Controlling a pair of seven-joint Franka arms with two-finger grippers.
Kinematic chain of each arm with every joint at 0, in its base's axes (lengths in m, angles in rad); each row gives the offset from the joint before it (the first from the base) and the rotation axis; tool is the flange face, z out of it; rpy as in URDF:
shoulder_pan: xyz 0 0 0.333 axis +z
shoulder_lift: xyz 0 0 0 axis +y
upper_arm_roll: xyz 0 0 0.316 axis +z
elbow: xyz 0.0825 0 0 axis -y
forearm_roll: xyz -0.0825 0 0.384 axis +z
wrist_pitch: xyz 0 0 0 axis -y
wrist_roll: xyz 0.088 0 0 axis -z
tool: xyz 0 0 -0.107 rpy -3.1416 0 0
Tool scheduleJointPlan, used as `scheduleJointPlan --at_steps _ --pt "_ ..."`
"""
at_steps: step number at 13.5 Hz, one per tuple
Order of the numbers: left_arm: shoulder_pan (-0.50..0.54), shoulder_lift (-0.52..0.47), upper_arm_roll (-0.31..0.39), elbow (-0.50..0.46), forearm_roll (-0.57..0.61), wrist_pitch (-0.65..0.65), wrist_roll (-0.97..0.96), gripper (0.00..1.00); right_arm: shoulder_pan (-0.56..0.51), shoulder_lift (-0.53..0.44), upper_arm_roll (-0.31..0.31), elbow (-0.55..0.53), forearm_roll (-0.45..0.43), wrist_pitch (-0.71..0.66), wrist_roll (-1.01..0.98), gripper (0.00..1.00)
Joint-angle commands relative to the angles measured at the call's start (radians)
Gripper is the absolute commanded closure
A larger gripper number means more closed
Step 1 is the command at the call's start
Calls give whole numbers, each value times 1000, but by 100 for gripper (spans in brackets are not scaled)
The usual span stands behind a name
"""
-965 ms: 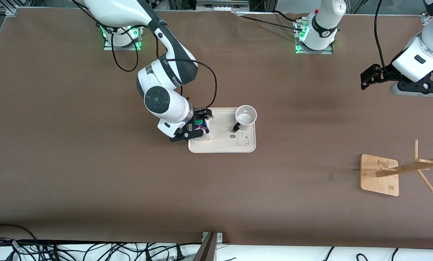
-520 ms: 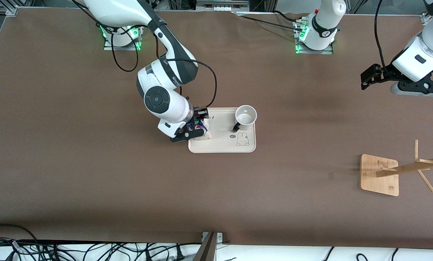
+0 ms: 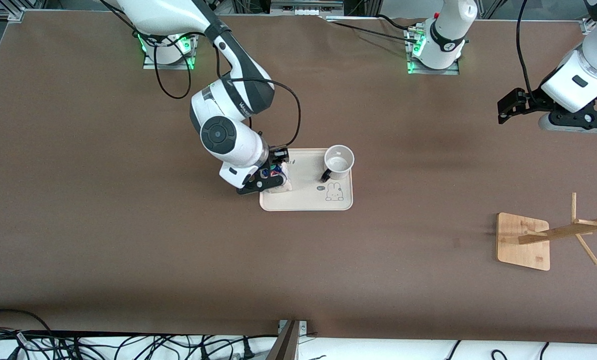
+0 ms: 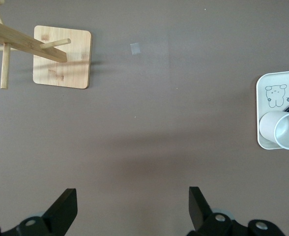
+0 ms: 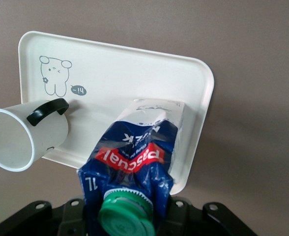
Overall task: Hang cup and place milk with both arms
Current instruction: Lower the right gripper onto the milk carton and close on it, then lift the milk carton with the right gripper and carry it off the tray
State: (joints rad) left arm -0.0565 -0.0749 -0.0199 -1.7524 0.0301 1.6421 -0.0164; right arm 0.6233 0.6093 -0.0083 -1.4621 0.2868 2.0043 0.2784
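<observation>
The milk [image 3: 280, 177] is a blue-topped carton with a green cap, at the end of the cream tray [image 3: 308, 199] toward the right arm. My right gripper [image 3: 273, 176] is closing on its blue top; in the right wrist view the carton [image 5: 134, 147] leans and its top is between the jaws of my gripper [image 5: 130, 216]. The white cup [image 3: 339, 161] with a black handle stands on the tray's other end, also seen in the right wrist view [image 5: 26, 140] and the left wrist view [image 4: 282, 132]. My left gripper [image 3: 507, 106] waits open and empty above the table [image 4: 133, 206].
A wooden cup rack [image 3: 522, 241] with slanted pegs stands near the left arm's end of the table, nearer the front camera than the tray; it shows in the left wrist view [image 4: 62, 56]. Brown table surface lies between tray and rack. Cables run along the front edge.
My right gripper is closing on the milk carton's top, and the wrist has shifted slightly, partly covering the green cap in the front view. The left arm, cup and rack have not moved.
</observation>
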Motion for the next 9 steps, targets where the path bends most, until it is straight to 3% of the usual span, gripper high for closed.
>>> scheduleJointPlan --at_steps 1,9 --pt "4 20 -8 42 11 -30 -7 0 21 -13 -10 -1 -40 -12 30 63" --pt "3 20 -8 42 11 -30 -10 0 56 -42 -10 5 -58 -12 135 65"
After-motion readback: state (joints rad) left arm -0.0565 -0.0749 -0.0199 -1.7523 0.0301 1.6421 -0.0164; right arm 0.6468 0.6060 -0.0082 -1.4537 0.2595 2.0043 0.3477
